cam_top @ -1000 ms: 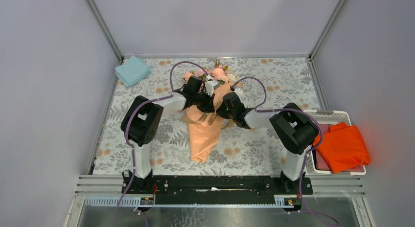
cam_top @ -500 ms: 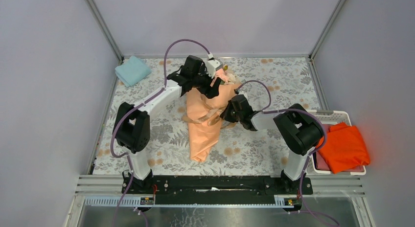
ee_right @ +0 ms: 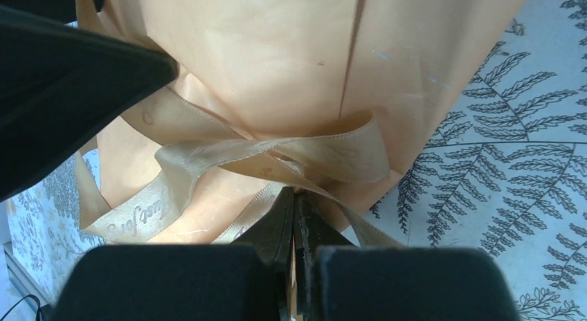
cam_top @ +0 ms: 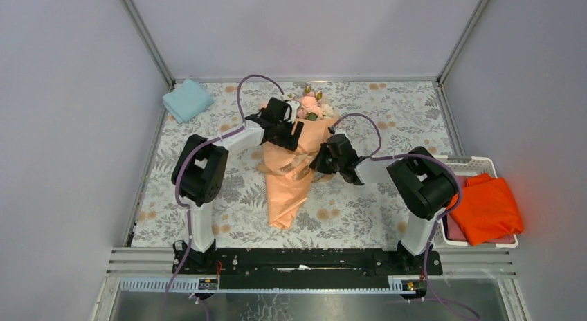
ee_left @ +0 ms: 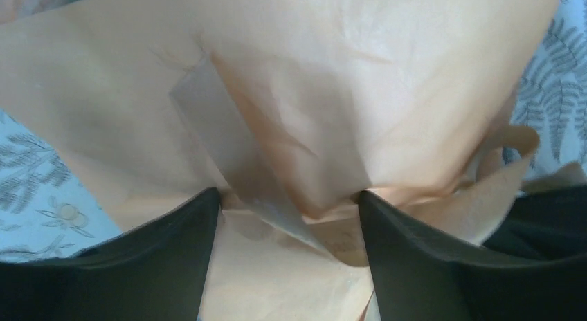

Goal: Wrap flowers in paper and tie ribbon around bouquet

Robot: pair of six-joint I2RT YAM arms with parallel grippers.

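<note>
The bouquet (cam_top: 289, 170) lies flat on the tabletop (cam_top: 387, 113) between the two pincers, its narrow end pointing back toward the arm bases. Its paper (cam_top: 282, 196) forms a peach cone. The flowers (cam_top: 311, 105) stick out of the wide mouth, just beyond the left pincer (ee_left: 289, 196). The ribbon (ee_right: 208, 155) is knotted around the waist of the cone, with loops spreading to both sides directly ahead of the right pincer (ee_right: 294, 203).

The right pincer is closed tight, and a thin tail of the ribbon runs from the knot in between its fingertips. It sits low against the cone's right flank. The left pincer stands wide, its two fingers straddling the upper part of the paper cone, with a loose ribbon end in the gap between them.

Well off to the left pincer's outer side lies a light-blue cloth (cam_top: 187, 99). Far outside the right pincer, a white basket (cam_top: 477, 162) holds an orange cloth (cam_top: 488, 207).
</note>
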